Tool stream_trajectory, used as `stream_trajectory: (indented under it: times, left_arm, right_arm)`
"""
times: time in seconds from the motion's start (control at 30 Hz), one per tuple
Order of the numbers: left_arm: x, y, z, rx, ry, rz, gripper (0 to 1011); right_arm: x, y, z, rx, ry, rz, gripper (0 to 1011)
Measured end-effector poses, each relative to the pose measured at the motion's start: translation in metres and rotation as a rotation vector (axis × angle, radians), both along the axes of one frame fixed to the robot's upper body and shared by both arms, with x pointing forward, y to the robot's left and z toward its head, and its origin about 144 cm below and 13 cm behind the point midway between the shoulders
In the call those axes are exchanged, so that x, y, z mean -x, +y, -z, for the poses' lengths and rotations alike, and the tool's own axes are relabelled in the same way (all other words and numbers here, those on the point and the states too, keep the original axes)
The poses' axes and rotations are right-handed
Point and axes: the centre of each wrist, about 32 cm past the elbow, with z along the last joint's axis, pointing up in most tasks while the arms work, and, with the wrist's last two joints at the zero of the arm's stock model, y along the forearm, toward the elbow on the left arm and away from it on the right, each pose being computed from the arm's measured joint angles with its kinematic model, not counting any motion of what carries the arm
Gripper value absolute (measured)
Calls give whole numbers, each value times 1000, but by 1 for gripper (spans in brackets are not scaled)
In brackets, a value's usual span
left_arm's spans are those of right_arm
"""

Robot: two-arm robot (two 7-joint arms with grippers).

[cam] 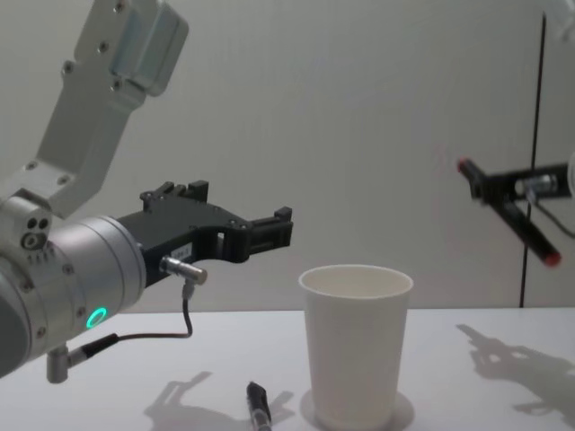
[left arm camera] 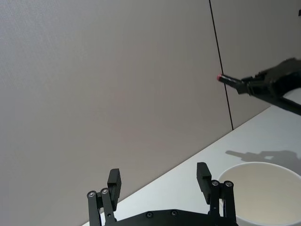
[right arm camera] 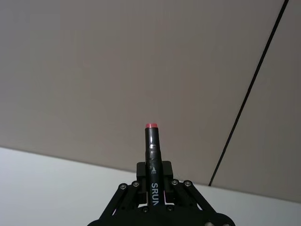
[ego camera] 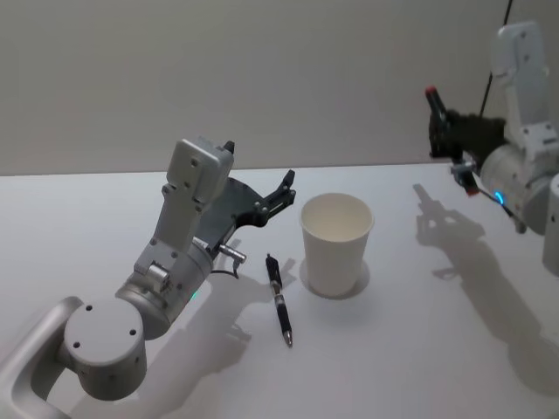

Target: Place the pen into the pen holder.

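The white table (ego camera: 419, 340) lay open between the two grippers, its far edge meeting a plain pale wall (ego camera: 262, 70). The left gripper (left arm camera: 159, 180) hovered above the table with its fingers (left arm camera: 203, 173) spread wide and nothing between them. The cup (ego camera: 336, 262) stood just ahead of and below those fingertips, with free air over its open mouth. The right gripper (ego camera: 447, 133) hung high, well apart from the cup. Its fingers pinched a marker (right arm camera: 152, 141) so that both ends stuck out clear. A pen (ego camera: 279, 301) lay flat on the table below the left fingers, just beside the cup's base without touching it.

The cup was plain white paper, tapered, wider at its rolled rim. The marker had a black barrel with red ends and white lettering, and it sat tilted in the grip. The pen was slim, black and glossy. Both grippers' fingers were matte black, and the arms were smooth grey-white.
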Motion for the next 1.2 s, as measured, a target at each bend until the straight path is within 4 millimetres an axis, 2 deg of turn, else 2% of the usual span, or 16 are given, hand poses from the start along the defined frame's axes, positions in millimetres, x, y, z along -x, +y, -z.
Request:
stream_trajectory:
  times: [0.4, 0.8, 1.2]
  left_arm:
    - [0, 0, 0, 0, 0, 0, 1001]
    - [0, 0, 0, 0, 0, 0, 1001]
    - [0, 0, 0, 0, 0, 0, 1001]
  right_arm:
    - [0, 8, -22, -82, -178, -62, 187]
    - [5, 24, -40, -169, -308, -224, 187]
    - [20, 28, -38, -174, -308, -385, 187]
